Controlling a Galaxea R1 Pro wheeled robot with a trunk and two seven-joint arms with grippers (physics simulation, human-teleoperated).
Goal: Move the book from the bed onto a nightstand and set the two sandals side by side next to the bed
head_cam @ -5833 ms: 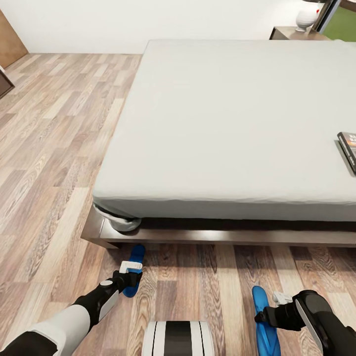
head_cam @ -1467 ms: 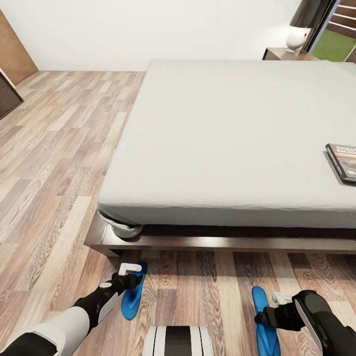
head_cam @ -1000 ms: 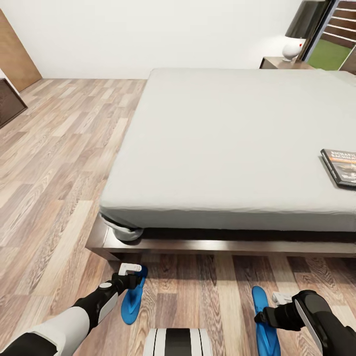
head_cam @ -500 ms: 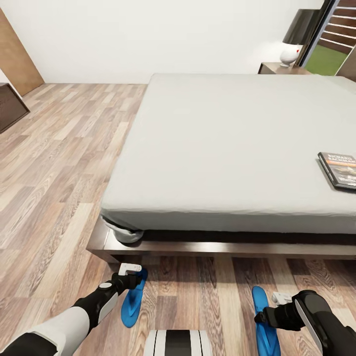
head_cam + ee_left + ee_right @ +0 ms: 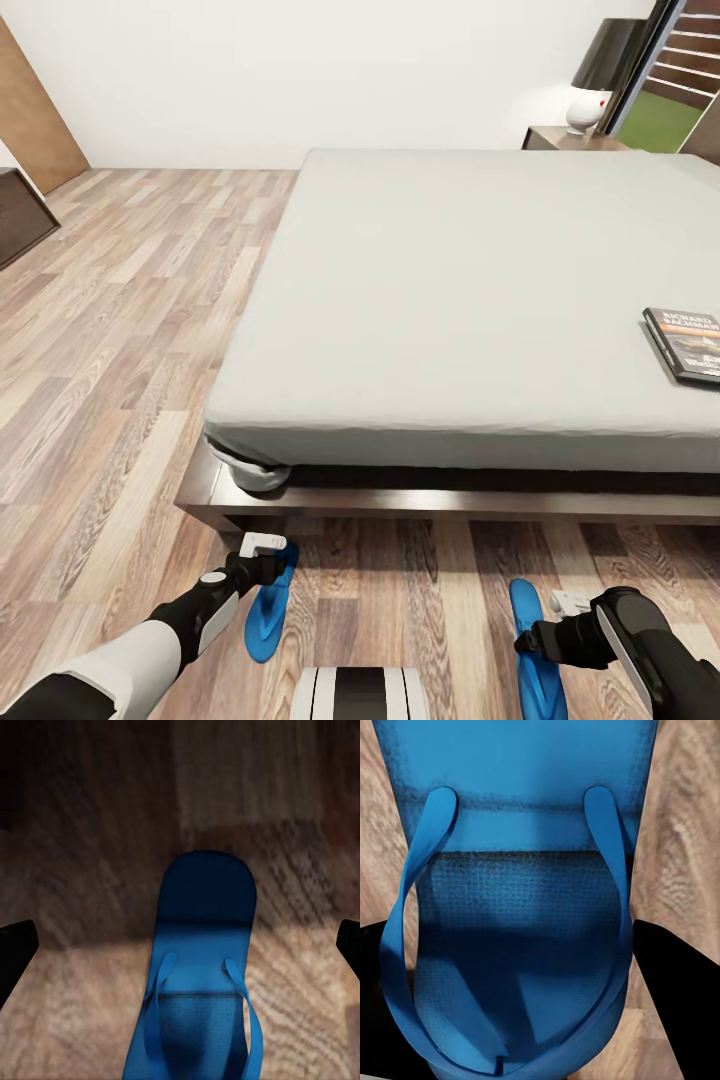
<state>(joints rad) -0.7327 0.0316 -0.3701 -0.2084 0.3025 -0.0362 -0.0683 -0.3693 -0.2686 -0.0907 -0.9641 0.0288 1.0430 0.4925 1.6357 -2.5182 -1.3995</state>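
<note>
You're facing the near long side of the large low bed w/ pale-grey mattress [image 5: 470, 290] on its dark-brown wooden frame [image 5: 400, 498]. The small dark paperback book w/ orange band [image 5: 688, 343] lies flat on the mattress at the far right, near its near edge.

Your left gripper [image 5: 266, 560] sits low over the wood-plank floor [image 5: 110, 330], just near of the bed's left corner. Its black fingertips [image 5: 15, 952] are spread wide either side of the bright blue flip-flop sandal [image 5: 204, 975], not touching it, so it's released; that sandal [image 5: 268, 598] lies flat on the floor, heel end toward the bed frame.

Your right gripper [image 5: 545, 625] holds the second blue sandal [image 5: 532, 650] off the floor, well apart to the right of the first. In the right wrist view the dark fingers [image 5: 675, 997] flank the sandal's strap end [image 5: 517, 907] closely.

Far right, past the bed: low dark-brown nightstand [image 5: 570, 140] w/ a white-based, dark-shaded lamp [image 5: 590, 95] on top, beside a dark-framed window [image 5: 680, 90]. Far left: edge of a dark dresser [image 5: 20, 215].
</note>
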